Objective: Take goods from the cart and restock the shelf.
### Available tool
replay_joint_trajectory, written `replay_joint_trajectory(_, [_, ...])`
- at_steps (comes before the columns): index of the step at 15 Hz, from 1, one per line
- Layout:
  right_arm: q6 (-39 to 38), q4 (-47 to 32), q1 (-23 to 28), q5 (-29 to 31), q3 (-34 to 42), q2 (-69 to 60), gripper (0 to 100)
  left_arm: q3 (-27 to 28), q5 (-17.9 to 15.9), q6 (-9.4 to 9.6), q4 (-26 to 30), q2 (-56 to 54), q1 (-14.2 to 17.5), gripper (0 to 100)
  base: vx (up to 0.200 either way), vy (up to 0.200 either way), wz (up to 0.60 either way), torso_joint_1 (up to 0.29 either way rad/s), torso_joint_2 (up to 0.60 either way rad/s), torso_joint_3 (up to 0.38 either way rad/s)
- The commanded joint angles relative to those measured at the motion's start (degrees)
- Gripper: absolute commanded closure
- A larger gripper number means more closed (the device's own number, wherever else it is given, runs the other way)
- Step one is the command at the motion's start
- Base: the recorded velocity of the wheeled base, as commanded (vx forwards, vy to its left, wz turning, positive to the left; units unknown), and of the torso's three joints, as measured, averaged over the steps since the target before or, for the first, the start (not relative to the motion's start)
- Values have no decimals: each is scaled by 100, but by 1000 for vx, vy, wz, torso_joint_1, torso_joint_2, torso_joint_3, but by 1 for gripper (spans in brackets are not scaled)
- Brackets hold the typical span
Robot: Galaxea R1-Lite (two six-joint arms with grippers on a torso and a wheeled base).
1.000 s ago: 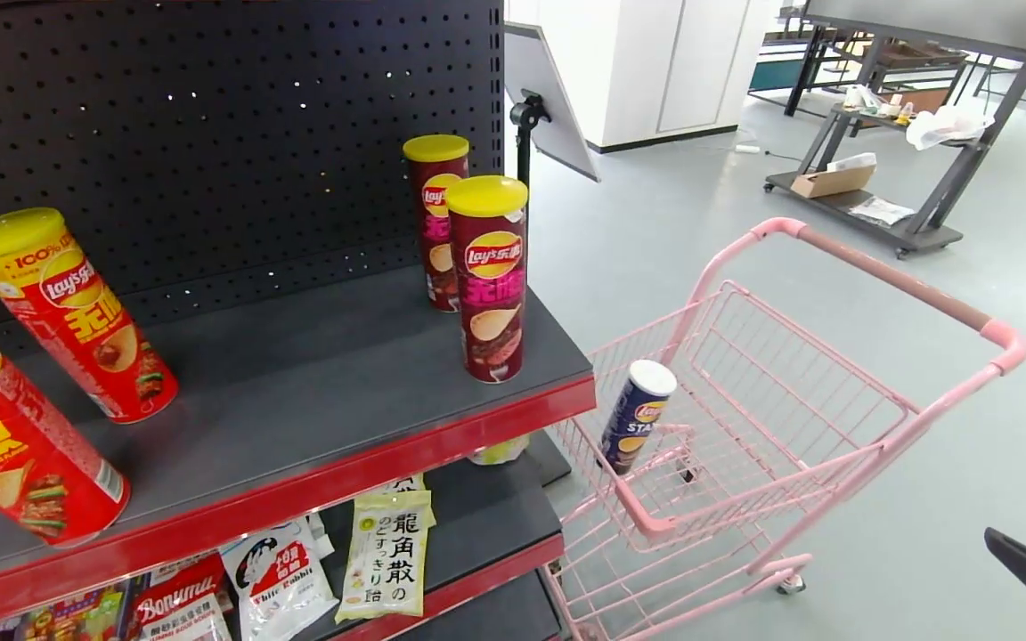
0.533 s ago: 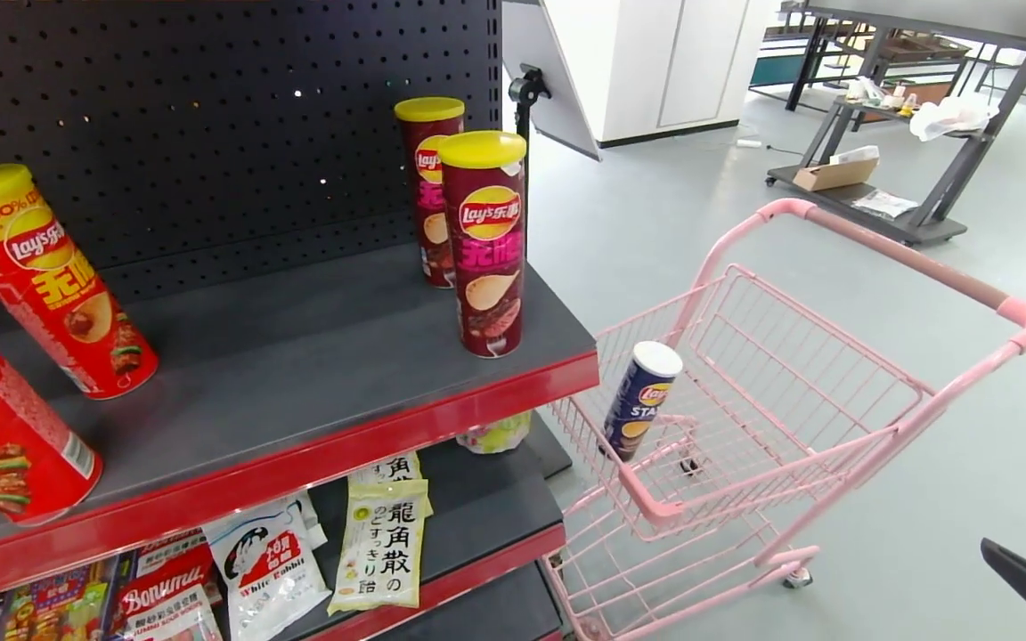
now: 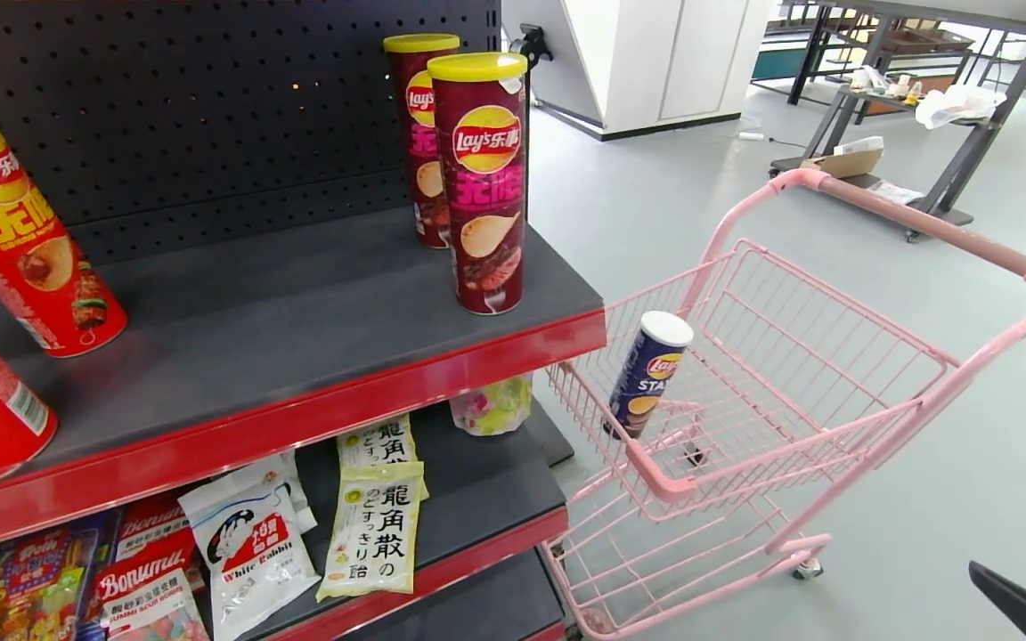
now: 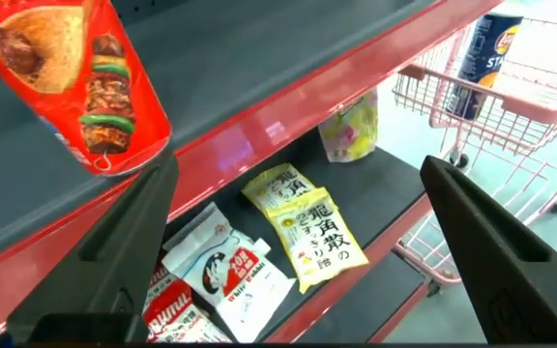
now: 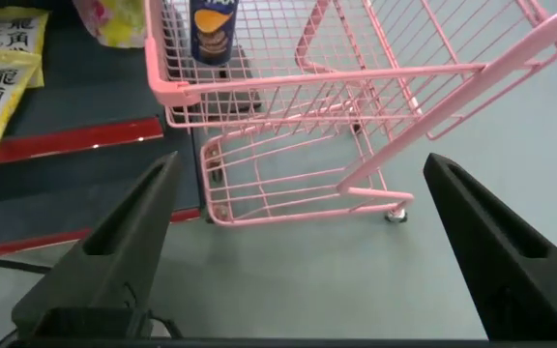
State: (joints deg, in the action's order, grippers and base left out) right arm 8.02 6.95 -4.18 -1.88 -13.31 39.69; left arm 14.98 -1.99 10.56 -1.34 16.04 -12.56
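**Head view.** 1 pink wire cart [image 3: 914, 223] stands on the grey floor, just beside the right end of the shelf [image 3: 299, 294].
- 1 dark blue chip can [image 3: 647, 374] with a white lid stands tilted in the cart's basket, at the corner nearest the shelf.
- Upper shelf board: 2 maroon chip cans [image 3: 477, 187] with yellow lids stand upright at the right end, 1 behind the other. 2 red chip cans [image 3: 23, 231] are at the left end.
- Lower board: several snack bags [image 3: 375, 525] lie flat.

**Left wrist view.** The left gripper [image 4: 298, 162] has its 2 black fingers spread wide with nothing between them. It sits in front of the shelf's red front edge, near 1 red chip can. The snack bags lie below it, and the cart is farther off.

**Right wrist view.** The right gripper [image 5: 300, 162] has its 2 black fingers spread wide and is empty. It is over the floor beside the cart's lower frame. The dark blue chip can is in the basket corner, well apart from the fingers.
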Motion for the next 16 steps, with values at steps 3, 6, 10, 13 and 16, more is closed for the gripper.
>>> replay_joint_trajectory(3, [-530, 887, -127, -85, -620, 2060, 0, 5, 58, -63, 29, -295, 8, 0, 0, 0, 0, -21, 60, 39])
replay_joint_trajectory(6, [-662, 2601, -461, -296, -1042, 3923, 0, 145, 58, -256, 486, -629, 25, 0, 0, 0, 0, 0, 0, 0])
replay_joint_trajectory(10, [-697, 3963, -698, -401, -1596, 5787, 0, 260, 251, -520, 661, -787, 34, 0, 0, 0, 0, 0, 0, 0])
replay_joint_trajectory(13, [-723, 4016, -1014, -735, -2439, 6903, 0, 268, 260, -520, 661, -708, 34, 0, 0, 0, 0, 0, 0, 0])
replay_joint_trajectory(16, [-723, 4025, -1129, -928, -2914, 7509, 0, 268, 260, -520, 661, -620, 34, 0, 0, 0, 0, 0, 0, 0])
